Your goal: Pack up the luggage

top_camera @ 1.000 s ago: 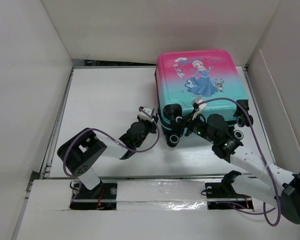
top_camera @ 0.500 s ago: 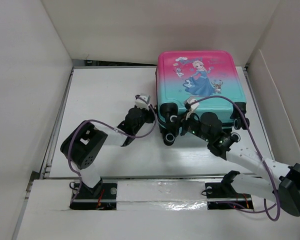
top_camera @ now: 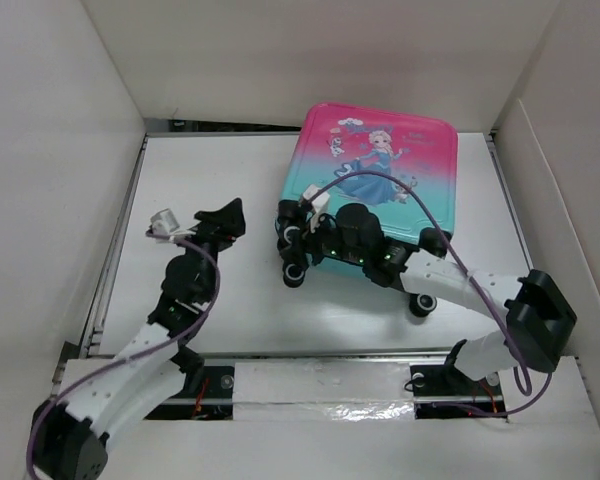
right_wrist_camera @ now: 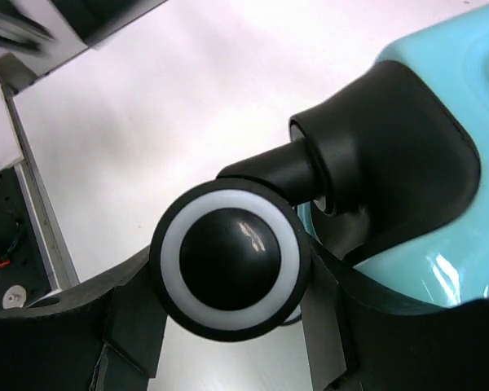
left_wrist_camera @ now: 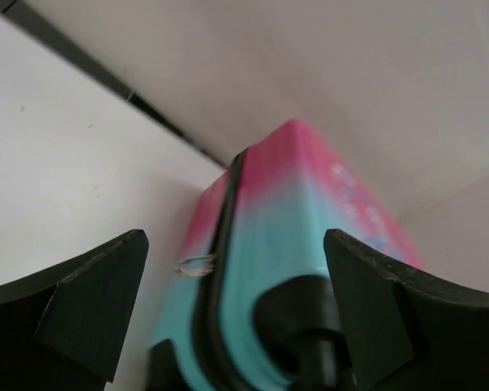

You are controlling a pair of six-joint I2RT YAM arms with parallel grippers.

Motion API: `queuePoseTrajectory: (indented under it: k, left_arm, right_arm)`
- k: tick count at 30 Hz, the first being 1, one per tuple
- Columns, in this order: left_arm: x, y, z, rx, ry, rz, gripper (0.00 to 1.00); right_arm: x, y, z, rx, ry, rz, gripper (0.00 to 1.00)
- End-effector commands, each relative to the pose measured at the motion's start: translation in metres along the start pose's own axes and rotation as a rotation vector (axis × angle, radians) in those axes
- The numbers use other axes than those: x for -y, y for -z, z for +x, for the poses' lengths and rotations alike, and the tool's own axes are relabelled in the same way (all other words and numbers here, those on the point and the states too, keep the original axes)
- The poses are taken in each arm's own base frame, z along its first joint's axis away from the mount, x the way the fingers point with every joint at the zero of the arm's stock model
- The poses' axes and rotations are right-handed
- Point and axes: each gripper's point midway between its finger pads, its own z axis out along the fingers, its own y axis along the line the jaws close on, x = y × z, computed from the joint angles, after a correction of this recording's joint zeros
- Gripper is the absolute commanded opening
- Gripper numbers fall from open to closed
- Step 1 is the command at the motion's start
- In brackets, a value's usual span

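Two right fingers (right_wrist_camera: 126,334) sit on either side of a black wheel (right_wrist_camera: 228,257) at the luggage's near corner. They are partly open, and the wheel fills the gap between them, so they look clamped on it. Beyond that wheel the luggage (top_camera: 380,165) stretches away from them toward the far wall. It is closed and lies princess side up on the desk (top_camera: 210,170). Its long axis runs from the wheeled end at these fingers to the pink end farthest from them, a little askew to the desk's edges. The left fingers (left_wrist_camera: 81,309) are spread wide and hold nothing. The luggage's side seam lies ahead of them, apart from both tips, with bare desk between. The right arm is the nearer one and is in contact. The coming move probably turns and shifts that closed shell on the desk, and the seam faces the left fingers.
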Motion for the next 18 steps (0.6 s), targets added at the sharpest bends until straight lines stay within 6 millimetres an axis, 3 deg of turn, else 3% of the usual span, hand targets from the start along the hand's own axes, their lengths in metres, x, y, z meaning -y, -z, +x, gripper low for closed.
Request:
queuePoseTrajectory:
  k: [1, 2, 3, 4, 5, 7, 8, 9, 10, 11, 12, 13, 15, 16, 18]
  left_arm:
    - [0.0, 0.026, -0.024, 0.013, 0.083, -0.016, 0.89]
    - [0.011, 0.03, -0.037, 0.036, 0.107, 0.019, 0.9]
    - [0.007, 0.034, -0.035, 0.011, 0.085, -0.001, 0.95]
    - [0.017, 0.038, -0.047, 0.02, 0.087, 0.018, 0.98]
    - [0.017, 0.044, -0.047, -0.008, 0.07, 0.018, 0.99]
    - [0.031, 0.051, -0.062, -0.014, 0.061, 0.048, 0.99]
    - [0.036, 0.055, -0.062, -0.04, 0.05, 0.066, 0.99]
    - [0.035, 0.06, -0.062, -0.065, 0.035, 0.064, 0.99]
    - [0.043, 0.064, -0.07, -0.064, 0.025, 0.086, 0.99]
    - [0.049, 0.07, -0.07, -0.085, 0.019, 0.118, 0.99]
    - [0.051, 0.074, -0.071, -0.096, 0.007, 0.133, 0.99]
    - [0.055, 0.077, -0.08, -0.077, -0.009, 0.152, 0.99]
    - [0.063, 0.081, -0.088, -0.062, -0.022, 0.181, 0.99]
    - [0.077, 0.085, -0.101, -0.053, -0.067, 0.235, 0.99]
    - [0.082, 0.085, -0.102, -0.086, -0.112, 0.232, 0.99]
  right_arm:
    - [-0.101, 0.003, -0.083, 0.155, 0.108, -0.313, 0.98]
    - [-0.104, 0.003, -0.084, 0.146, 0.121, -0.302, 1.0]
    - [-0.105, 0.003, -0.088, 0.15, 0.134, -0.272, 1.0]
    - [-0.102, 0.007, -0.09, 0.149, 0.153, -0.255, 1.0]
    - [-0.1, 0.012, -0.091, 0.157, 0.161, -0.242, 1.0]
    - [-0.096, 0.04, -0.115, 0.236, 0.174, -0.196, 1.0]
    - [-0.09, 0.05, -0.112, 0.242, 0.171, -0.161, 1.0]
    - [-0.071, 0.063, -0.121, 0.279, 0.167, -0.068, 1.0]
    - [-0.067, 0.095, -0.139, 0.345, 0.199, -0.027, 1.0]
    - [-0.049, 0.111, -0.144, 0.368, 0.197, 0.044, 1.0]
    - [-0.029, 0.123, -0.138, 0.368, 0.185, 0.136, 1.0]
    - [-0.021, 0.155, -0.147, 0.412, 0.189, 0.18, 1.0]
    - [0.015, 0.184, -0.144, 0.439, 0.179, 0.319, 1.0]
    - [0.02, 0.213, -0.154, 0.505, 0.178, 0.364, 1.0]
    - [0.043, 0.241, -0.157, 0.551, 0.169, 0.481, 1.0]
